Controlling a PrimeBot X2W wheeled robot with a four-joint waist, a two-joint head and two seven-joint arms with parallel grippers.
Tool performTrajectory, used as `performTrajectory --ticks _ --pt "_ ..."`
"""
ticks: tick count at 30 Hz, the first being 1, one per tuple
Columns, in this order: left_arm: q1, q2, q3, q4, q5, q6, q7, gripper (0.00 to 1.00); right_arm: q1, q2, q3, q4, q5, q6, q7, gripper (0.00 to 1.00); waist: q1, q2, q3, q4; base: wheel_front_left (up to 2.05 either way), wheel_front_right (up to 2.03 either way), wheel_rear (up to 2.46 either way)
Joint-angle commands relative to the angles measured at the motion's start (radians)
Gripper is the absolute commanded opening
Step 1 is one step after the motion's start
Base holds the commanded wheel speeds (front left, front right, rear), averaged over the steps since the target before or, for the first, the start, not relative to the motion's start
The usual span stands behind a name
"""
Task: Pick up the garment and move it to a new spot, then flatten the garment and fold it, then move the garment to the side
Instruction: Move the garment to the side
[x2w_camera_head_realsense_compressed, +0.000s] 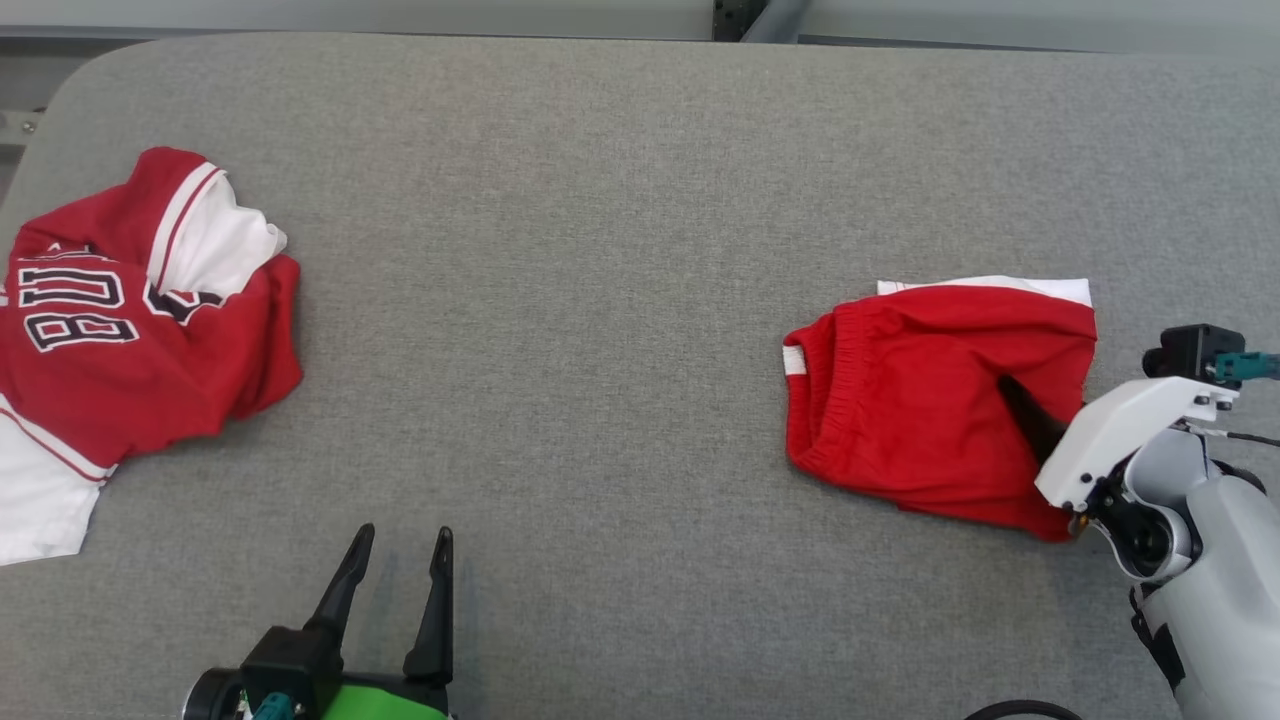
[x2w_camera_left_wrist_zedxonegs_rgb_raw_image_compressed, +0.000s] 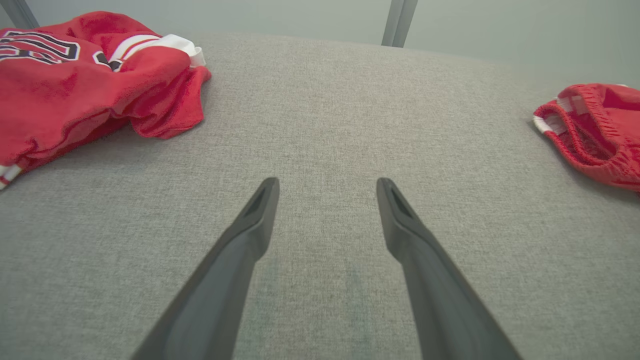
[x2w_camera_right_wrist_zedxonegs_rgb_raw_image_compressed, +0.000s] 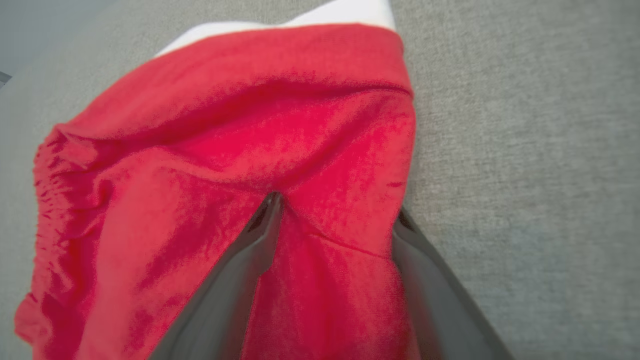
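Note:
The garment, a pair of red shorts (x2w_camera_head_realsense_compressed: 920, 400) with white trim, lies folded at the right of the grey table (x2w_camera_head_realsense_compressed: 600, 300); its elastic waistband faces left. My right gripper (x2w_camera_head_realsense_compressed: 1035, 405) reaches onto its right edge, open. In the right wrist view the shorts (x2w_camera_right_wrist_zedxonegs_rgb_raw_image_compressed: 225, 150) bulge up between the fingers of that gripper (x2w_camera_right_wrist_zedxonegs_rgb_raw_image_compressed: 337, 207): one dark finger (x2w_camera_right_wrist_zedxonegs_rgb_raw_image_compressed: 250, 260) lies on top, and the other is partly covered by the cloth's edge. My left gripper (x2w_camera_head_realsense_compressed: 404, 535) stands open near the front edge with bare table between the fingers (x2w_camera_left_wrist_zedxonegs_rgb_raw_image_compressed: 327, 184). The shorts (x2w_camera_left_wrist_zedxonegs_rgb_raw_image_compressed: 595, 130) show at that view's right.
A crumpled red and white jersey (x2w_camera_head_realsense_compressed: 130, 340) with black lettering lies at the table's left end, also in the left wrist view (x2w_camera_left_wrist_zedxonegs_rgb_raw_image_compressed: 85, 75). A metal post (x2w_camera_left_wrist_zedxonegs_rgb_raw_image_compressed: 397, 22) stands behind the far edge. Bare grey cloth stretches between the two garments.

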Motion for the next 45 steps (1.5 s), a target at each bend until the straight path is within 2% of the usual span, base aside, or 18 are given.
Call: performTrajectory --ticks 1,4,8,11,15,21,28,33,34,35,36,43,45 --pt "-0.025 0.001 -0.005 -0.008 -0.005 -0.003 0.000 1.00 -0.005 0.008 0.014 0.013 0.026 0.000 -0.006 0.00 0.0000 -0.0002 0.016 -0.023 0.00 0.00 0.00" --pt "-0.038 -0.001 -0.023 -0.022 -0.008 -0.003 0.000 1.00 -0.035 -0.007 0.041 0.010 0.060 0.000 -0.010 0.00 0.0000 -0.0002 0.036 -0.073 0.00 0.00 0.00" --pt "-0.063 -0.003 -0.030 -0.047 -0.015 -0.003 0.000 1.00 -0.085 -0.040 0.082 0.009 0.054 0.000 -0.021 0.00 0.0000 -0.0002 0.074 -0.171 0.00 0.00 0.00" --pt "-0.079 0.005 -0.045 -0.067 -0.012 -0.003 0.000 1.00 -0.143 -0.077 0.107 0.027 0.001 0.000 -0.040 0.00 0.0000 -0.0002 0.120 -0.246 0.00 0.00 0.00" --pt "-0.115 0.027 -0.069 -0.073 -0.009 -0.003 0.000 1.00 -0.241 -0.107 0.140 0.072 -0.086 0.000 -0.078 0.00 0.0000 -0.0002 0.185 -0.309 0.00 0.00 0.00" --pt "-0.159 0.052 -0.104 -0.081 -0.022 -0.003 0.000 1.00 -0.366 -0.159 0.109 0.158 -0.172 0.000 -0.147 0.00 0.0000 -0.0002 0.264 -0.313 0.00 0.00 0.00" --pt "-0.129 0.091 -0.061 -0.108 -0.010 -0.003 0.000 1.00 -0.504 -0.246 0.044 0.282 -0.293 0.000 -0.168 0.00 0.0000 -0.0002 0.326 -0.274 0.00 0.00 0.00" --pt "-0.125 0.090 -0.036 -0.137 -0.008 -0.001 0.001 1.00 -0.555 -0.272 0.021 0.332 -0.360 0.000 -0.185 0.00 0.0000 -0.0002 0.340 -0.246 0.00 0.00 0.00" --pt "-0.135 0.083 -0.034 -0.147 -0.006 -0.001 0.001 1.00 -0.568 -0.278 0.022 0.344 -0.389 0.000 -0.198 0.12 0.0000 -0.0002 0.339 -0.240 0.00 0.00 0.00" --pt "-0.138 0.077 -0.038 -0.149 -0.006 -0.001 0.001 1.00 -0.569 -0.285 0.023 0.347 -0.407 0.000 -0.213 0.81 0.0000 -0.0002 0.335 -0.238 0.00 0.00 0.00" --pt "-0.141 0.072 -0.042 -0.151 -0.005 -0.001 0.001 1.00 -0.571 -0.299 0.021 0.353 -0.433 0.000 -0.227 1.00 0.0000 -0.0002 0.330 -0.236 0.00 0.00 0.00" --pt "-0.139 0.042 -0.041 -0.154 -0.011 -0.001 0.001 1.00 -0.591 -0.339 0.017 0.350 -0.576 -0.001 -0.301 1.00 0.0000 -0.0002 0.273 -0.233 0.00 0.00 0.00" --pt "-0.129 0.030 -0.038 -0.150 -0.017 -0.001 0.000 1.00 -0.587 -0.325 0.006 0.322 -0.590 0.000 -0.336 1.00 0.0000 -0.0002 0.239 -0.233 0.00 0.00 0.00"
